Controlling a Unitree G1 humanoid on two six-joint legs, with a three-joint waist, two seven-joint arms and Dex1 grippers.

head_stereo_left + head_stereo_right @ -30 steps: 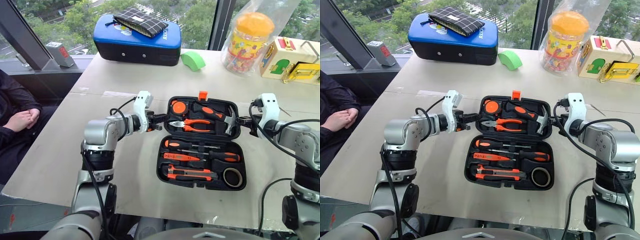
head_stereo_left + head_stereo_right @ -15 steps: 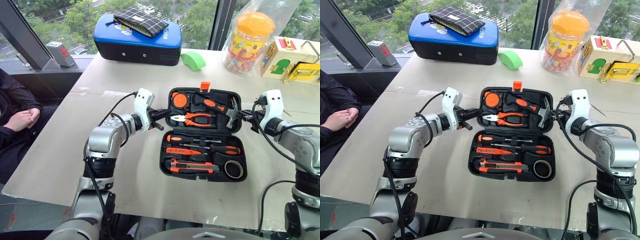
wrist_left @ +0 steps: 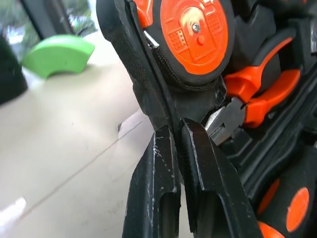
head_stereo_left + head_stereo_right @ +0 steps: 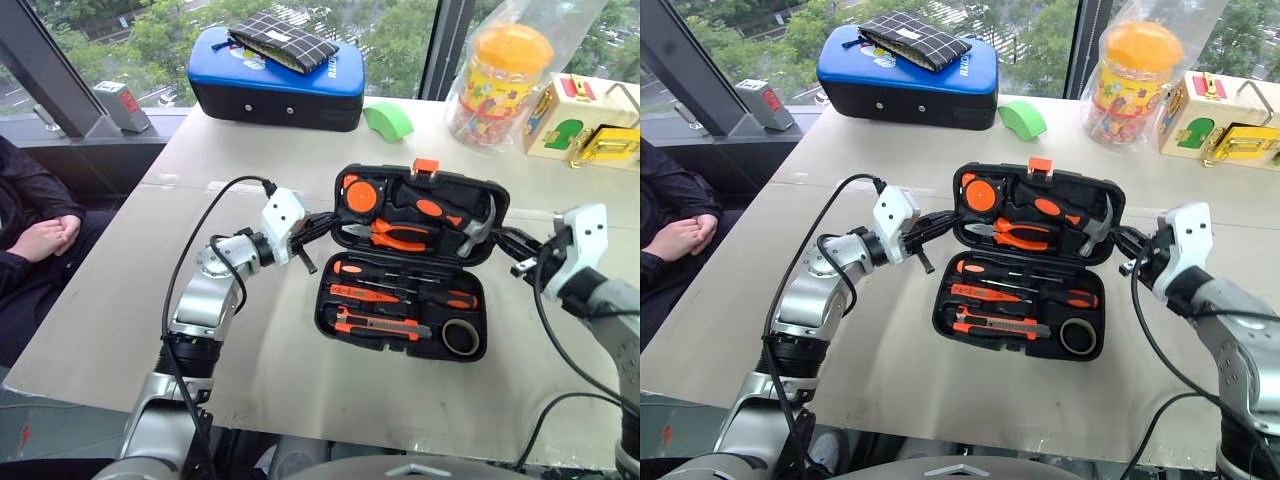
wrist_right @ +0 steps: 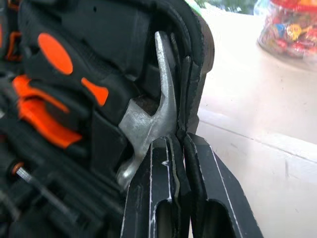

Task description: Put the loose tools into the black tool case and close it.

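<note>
Tools [image 4: 400, 300] are sitting in the case [image 4: 415, 262], and both grippers, left [image 4: 322, 222] and right [image 4: 507, 240], are pinching its half-raised lid, latching remaining.

The lid of the black tool case [image 4: 425, 215], which lay nearly flat open a second ago, now stands tilted up, raised between my two pinching grippers. My left gripper [image 4: 318, 222] has rolled at the wrist and sits slightly higher on the lid's left edge, and my right gripper [image 4: 506, 238] has pulled back toward me along the lid's right edge. The whole case now sits a little skewed on the table [image 4: 120, 300].
</note>
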